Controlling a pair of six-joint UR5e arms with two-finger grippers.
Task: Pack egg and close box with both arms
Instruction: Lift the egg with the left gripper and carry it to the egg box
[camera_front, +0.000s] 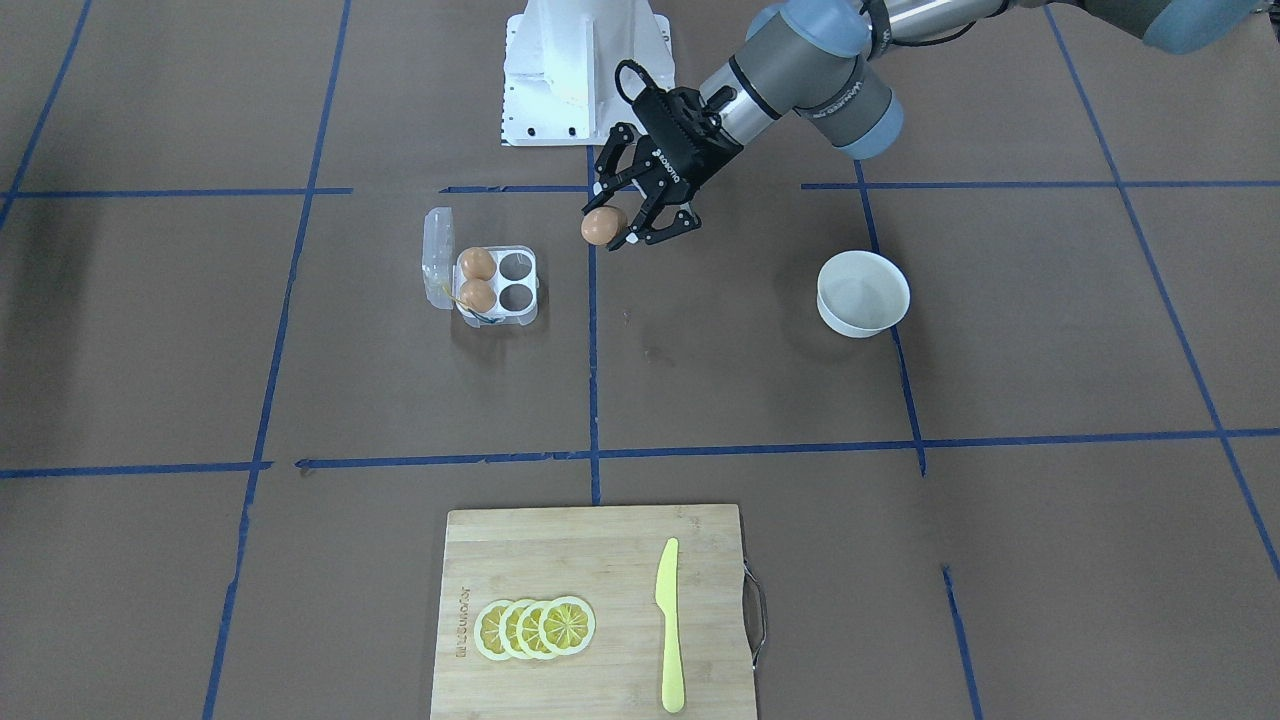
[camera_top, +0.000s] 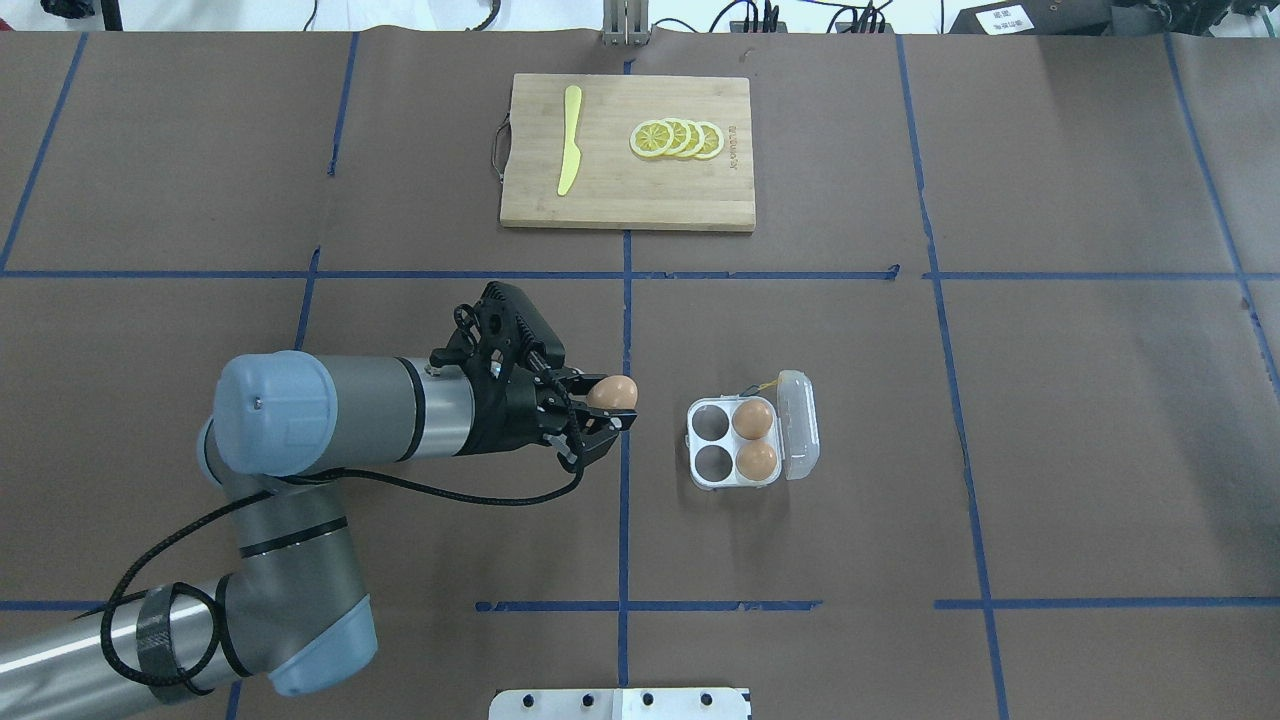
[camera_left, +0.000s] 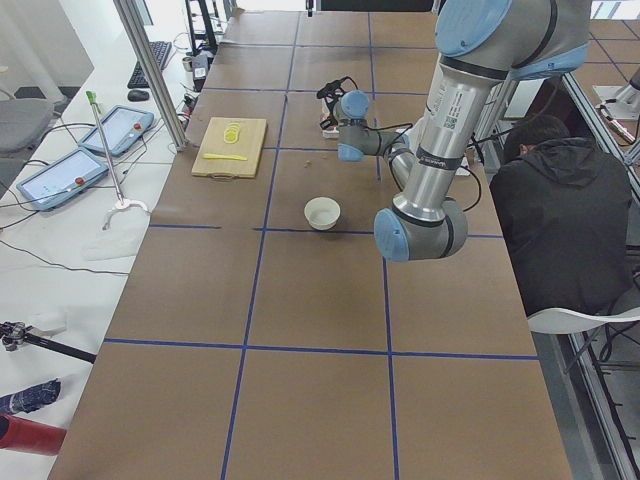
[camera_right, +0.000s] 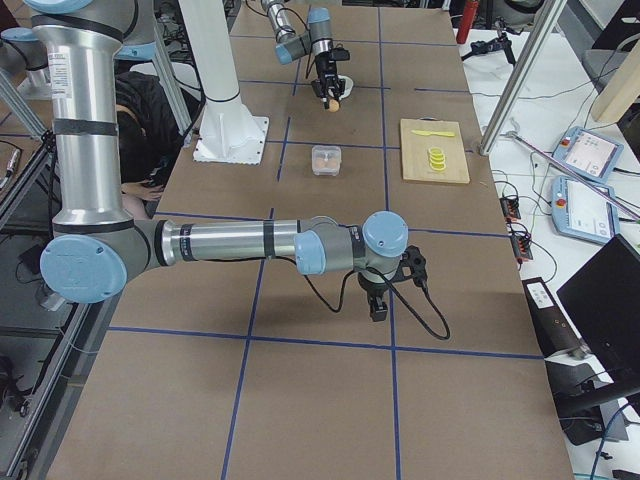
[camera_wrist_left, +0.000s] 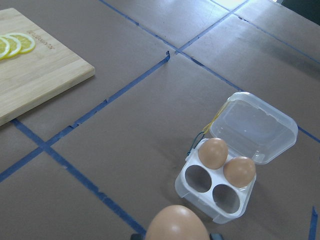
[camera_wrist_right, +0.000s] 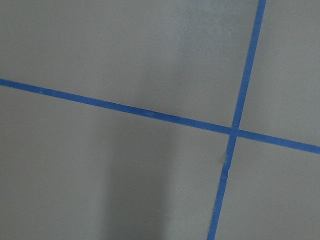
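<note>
My left gripper (camera_top: 612, 402) is shut on a brown egg (camera_top: 612, 391) and holds it above the table, just left of the box (camera_top: 697, 478) in the overhead view. The egg also shows in the front view (camera_front: 603, 226) and at the bottom of the left wrist view (camera_wrist_left: 176, 224). The clear box (camera_front: 529, 294) stands open, its lid (camera_top: 798, 424) folded back on the far side from the gripper. Two brown eggs (camera_top: 752, 419) (camera_top: 757, 459) fill the cells by the lid; the two cells nearer the gripper are empty. My right gripper (camera_right: 378, 303) shows only in the exterior left and right views, far from the box; I cannot tell its state.
A white bowl (camera_front: 863, 292) stands on my left side of the table. A wooden cutting board (camera_front: 595, 560) with lemon slices (camera_front: 535, 627) and a yellow knife (camera_front: 669, 625) lies at the far edge. The white pedestal (camera_front: 585, 70) stands at my base. A person (camera_left: 560, 210) sits beside the table.
</note>
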